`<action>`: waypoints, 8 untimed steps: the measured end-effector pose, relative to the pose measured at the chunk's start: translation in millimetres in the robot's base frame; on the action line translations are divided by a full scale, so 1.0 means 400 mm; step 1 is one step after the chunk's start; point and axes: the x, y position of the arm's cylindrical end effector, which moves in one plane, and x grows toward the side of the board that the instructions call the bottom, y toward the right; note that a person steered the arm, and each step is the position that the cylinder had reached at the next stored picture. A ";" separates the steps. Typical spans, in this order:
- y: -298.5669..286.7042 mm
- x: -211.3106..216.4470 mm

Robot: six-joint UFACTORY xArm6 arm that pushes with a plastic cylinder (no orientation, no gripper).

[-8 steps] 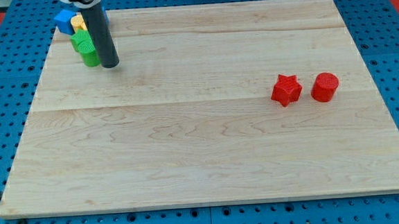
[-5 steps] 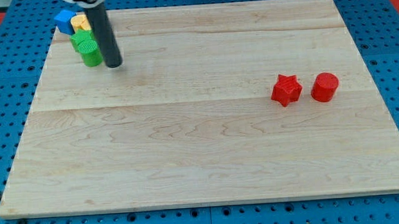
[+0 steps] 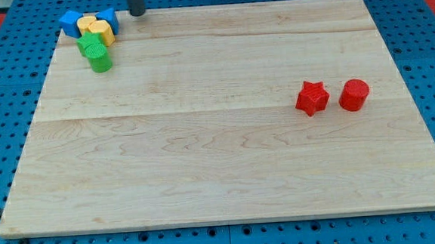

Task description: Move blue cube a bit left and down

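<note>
The blue cube (image 3: 69, 23) sits at the board's top left corner, at the left end of a tight cluster. Touching it on the right are two yellow blocks (image 3: 95, 29), and a second blue block (image 3: 109, 17) peeks out behind them. Two green blocks (image 3: 94, 54) lie just below the yellow ones. My tip (image 3: 137, 13) is at the board's top edge, a little right of the cluster and apart from every block. Most of the rod is cut off by the view's top.
A red star (image 3: 311, 97) and a red cylinder (image 3: 354, 95) lie side by side at the right of the wooden board (image 3: 219, 152). Blue pegboard surrounds the board.
My tip has moved away and slightly right, from beside the green blocks to the board's top edge. The second blue block, hidden before, now shows. No block has shifted.
</note>
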 end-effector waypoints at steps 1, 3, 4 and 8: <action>-0.207 -0.003; -0.238 -0.002; -0.259 -0.002; -0.317 0.000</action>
